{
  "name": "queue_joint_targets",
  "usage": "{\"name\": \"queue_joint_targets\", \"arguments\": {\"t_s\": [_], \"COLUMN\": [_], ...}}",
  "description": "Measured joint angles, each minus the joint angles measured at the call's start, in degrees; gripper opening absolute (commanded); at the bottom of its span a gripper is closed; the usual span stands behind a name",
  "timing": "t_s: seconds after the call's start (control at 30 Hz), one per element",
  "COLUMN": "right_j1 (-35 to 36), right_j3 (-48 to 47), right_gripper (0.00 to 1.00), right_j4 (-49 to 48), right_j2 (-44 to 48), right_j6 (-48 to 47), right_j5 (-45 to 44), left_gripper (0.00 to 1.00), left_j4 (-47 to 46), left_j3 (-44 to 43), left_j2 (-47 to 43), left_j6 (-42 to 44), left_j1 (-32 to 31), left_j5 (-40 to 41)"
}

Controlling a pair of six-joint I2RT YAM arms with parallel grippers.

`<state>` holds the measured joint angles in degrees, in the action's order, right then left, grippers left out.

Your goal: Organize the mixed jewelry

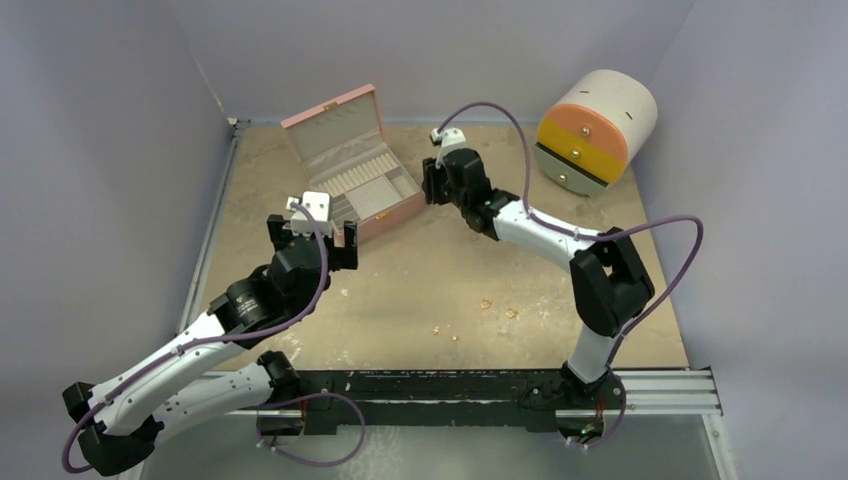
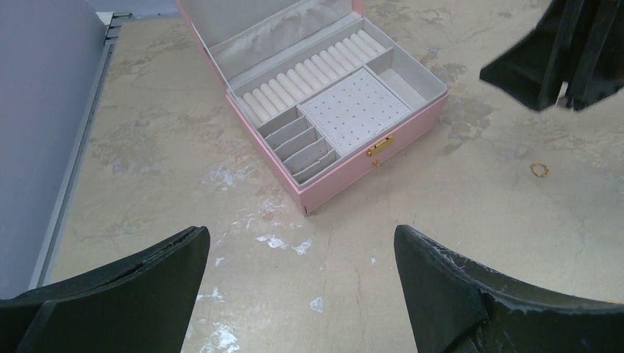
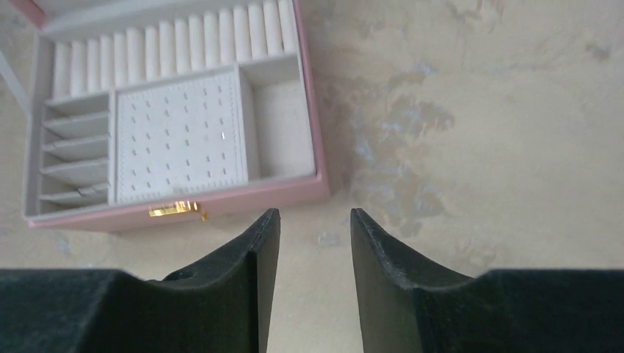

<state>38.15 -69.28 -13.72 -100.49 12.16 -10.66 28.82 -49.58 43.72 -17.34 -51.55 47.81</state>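
Top external view: jewelry (image 1: 487,303) lies loose by the near edge of the tabletop (image 1: 400,290); the open box (image 1: 350,175) looks unfilled (sorting hardly begun). Jaws: left gripper (image 2: 300,234) gapes empty; right gripper (image 3: 315,215) half-parted, holding nothing.

The left arm (image 1: 190,345) stretches forward, jaws spread wide; the right arm (image 1: 545,232) (elbow sharply bent) angles inward toward the left, jaws narrowly parted, nothing held between either pair.

Lavender walls (image 1: 100,120) on three sides; mottled beige tabletop (image 1: 420,280); even light.
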Motion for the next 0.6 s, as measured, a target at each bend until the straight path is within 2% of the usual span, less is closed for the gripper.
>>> {"name": "queue_joint_targets", "arguments": {"t_s": [0.1,0.37,0.6], "right_j1": [-1.9,-2.9,-3.1], "right_j3": [-8.1,-25.9,-36.2], "right_gripper": [0.56,0.55,0.54], "right_j4": [5.7,17.7,25.7], "right_j2": [-2.1,-11.8,-22.1], "right_j6": [-1.4,-4.8,-4.7], "right_j5": [2.3,8.1,10.2], "left_gripper": [0.96,0.96,0.96], "left_j4": [0.0,0.0,0.0], "left_j3": [0.0,0.7,0.7], "left_j2": [-0.5,-2.7,-6.0], "left_j6": [0.0,0.0,-0.1], "left_j1": [0.0,0.0,0.0], "left_j5": [0.0,0.7,3.8]}}
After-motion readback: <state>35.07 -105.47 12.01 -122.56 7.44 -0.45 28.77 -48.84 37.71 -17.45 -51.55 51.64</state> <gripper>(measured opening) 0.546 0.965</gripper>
